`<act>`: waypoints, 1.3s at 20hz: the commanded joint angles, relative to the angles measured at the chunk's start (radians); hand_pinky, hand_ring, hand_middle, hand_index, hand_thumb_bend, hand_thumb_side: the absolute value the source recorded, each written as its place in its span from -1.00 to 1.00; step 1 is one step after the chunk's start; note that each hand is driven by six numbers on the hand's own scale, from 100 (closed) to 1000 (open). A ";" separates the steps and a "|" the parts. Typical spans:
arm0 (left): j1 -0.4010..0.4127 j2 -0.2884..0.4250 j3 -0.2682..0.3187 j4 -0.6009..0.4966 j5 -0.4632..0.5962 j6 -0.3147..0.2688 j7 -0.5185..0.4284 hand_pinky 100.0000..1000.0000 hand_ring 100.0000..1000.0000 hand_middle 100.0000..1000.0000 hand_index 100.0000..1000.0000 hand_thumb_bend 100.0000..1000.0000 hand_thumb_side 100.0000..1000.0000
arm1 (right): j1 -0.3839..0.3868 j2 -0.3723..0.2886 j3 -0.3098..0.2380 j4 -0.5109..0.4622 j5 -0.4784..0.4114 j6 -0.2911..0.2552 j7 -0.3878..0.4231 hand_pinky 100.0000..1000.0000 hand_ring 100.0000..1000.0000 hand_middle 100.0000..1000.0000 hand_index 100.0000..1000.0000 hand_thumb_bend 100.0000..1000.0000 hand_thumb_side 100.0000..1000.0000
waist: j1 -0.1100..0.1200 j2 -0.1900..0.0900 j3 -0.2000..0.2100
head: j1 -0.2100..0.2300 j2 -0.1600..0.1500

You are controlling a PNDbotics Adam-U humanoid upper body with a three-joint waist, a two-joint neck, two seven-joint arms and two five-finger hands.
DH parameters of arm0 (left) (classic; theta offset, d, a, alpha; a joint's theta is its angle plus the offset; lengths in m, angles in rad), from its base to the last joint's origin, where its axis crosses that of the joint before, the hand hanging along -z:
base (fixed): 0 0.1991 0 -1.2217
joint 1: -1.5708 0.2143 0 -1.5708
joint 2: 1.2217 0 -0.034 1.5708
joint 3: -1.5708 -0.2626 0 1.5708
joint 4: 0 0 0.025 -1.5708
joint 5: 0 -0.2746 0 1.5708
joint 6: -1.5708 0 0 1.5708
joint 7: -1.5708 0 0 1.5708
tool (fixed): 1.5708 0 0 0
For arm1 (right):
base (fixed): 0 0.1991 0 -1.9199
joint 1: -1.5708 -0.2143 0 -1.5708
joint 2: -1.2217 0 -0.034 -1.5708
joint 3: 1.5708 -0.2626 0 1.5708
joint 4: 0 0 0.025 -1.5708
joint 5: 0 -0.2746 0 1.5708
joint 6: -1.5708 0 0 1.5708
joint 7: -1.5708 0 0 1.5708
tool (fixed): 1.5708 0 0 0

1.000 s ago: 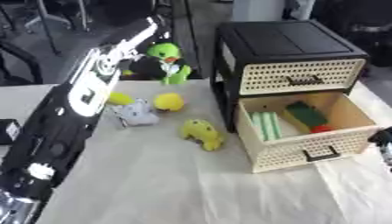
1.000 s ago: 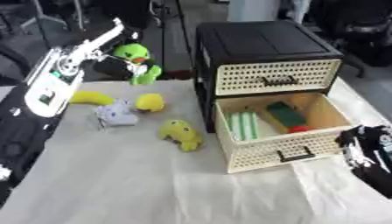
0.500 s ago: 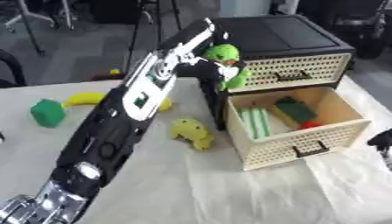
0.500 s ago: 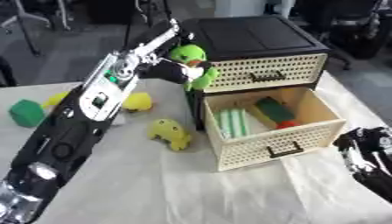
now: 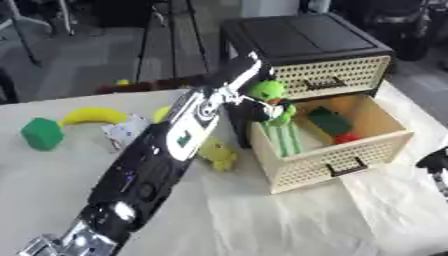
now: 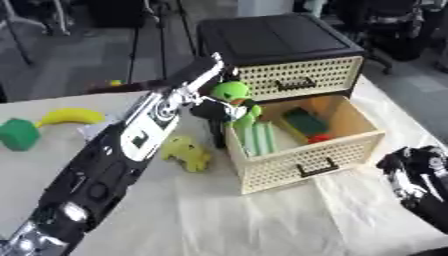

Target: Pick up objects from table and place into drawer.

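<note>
A green plush toy (image 6: 233, 99) with a round head, an orange beak and a red patch at the neck is shown clamped in the fingers of the left hand (image 6: 213, 107), held over the left rim of the open drawer (image 5: 332, 157). Inside the drawer a pale green ribbed item (image 5: 282, 140), a dark green block (image 5: 329, 120) and a small red piece (image 5: 347, 138) are seen. The right hand (image 6: 418, 175) is shown to the right of the drawer with fingers curled on nothing; no writing can be read.
</note>
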 commanded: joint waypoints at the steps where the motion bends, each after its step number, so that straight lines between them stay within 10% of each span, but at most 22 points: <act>1: -0.016 -0.007 0.005 0.003 -0.057 -0.021 0.040 -1.00 -0.77 -0.54 -0.14 0.02 -0.72 | -0.020 -0.008 0.001 -0.025 -0.009 -0.004 0.008 -1.00 -1.00 -1.00 0.02 -1.00 0.60 | -0.004 -0.007 -0.007 | 0.007 -0.017; 2: -0.014 -0.011 0.006 0.007 -0.072 -0.031 0.053 -1.00 -0.72 -0.49 -0.10 0.37 -0.54 | -0.022 -0.006 0.001 -0.026 -0.009 -0.004 0.009 -1.00 -1.00 -1.00 0.02 -1.00 0.60 | -0.003 -0.004 -0.010 | 0.008 -0.020; 9: -0.006 -0.031 0.015 0.031 -0.116 -0.086 0.160 -1.00 -0.61 -0.38 -0.01 0.67 -0.41 | -0.043 0.007 0.007 -0.031 -0.015 -0.006 0.019 -1.00 -1.00 -1.00 0.02 -1.00 0.61 | -0.001 0.015 -0.040 | 0.016 -0.043; 12: -0.004 -0.031 0.013 0.032 -0.119 -0.114 0.202 -0.54 -0.26 -0.08 0.34 1.00 -0.20 | -0.045 0.009 0.006 -0.032 -0.016 -0.006 0.021 -1.00 -1.00 -1.00 0.02 -1.00 0.61 | 0.001 0.018 -0.046 | 0.023 -0.048; 18: -0.001 -0.014 0.021 0.005 -0.146 -0.134 0.271 -0.06 0.04 0.12 0.43 1.00 0.00 | -0.044 0.008 0.005 -0.031 -0.016 -0.005 0.020 -1.00 -1.00 -1.00 0.02 -1.00 0.61 | -0.002 0.018 -0.038 | 0.021 -0.050; 26: 0.031 0.112 0.045 -0.204 0.047 -0.120 0.297 -0.11 0.00 0.08 0.44 0.94 0.14 | -0.045 0.000 0.015 -0.029 -0.018 -0.010 0.034 -1.00 -1.00 -1.00 0.01 -1.00 0.62 | -0.002 0.008 0.020 | -0.016 -0.040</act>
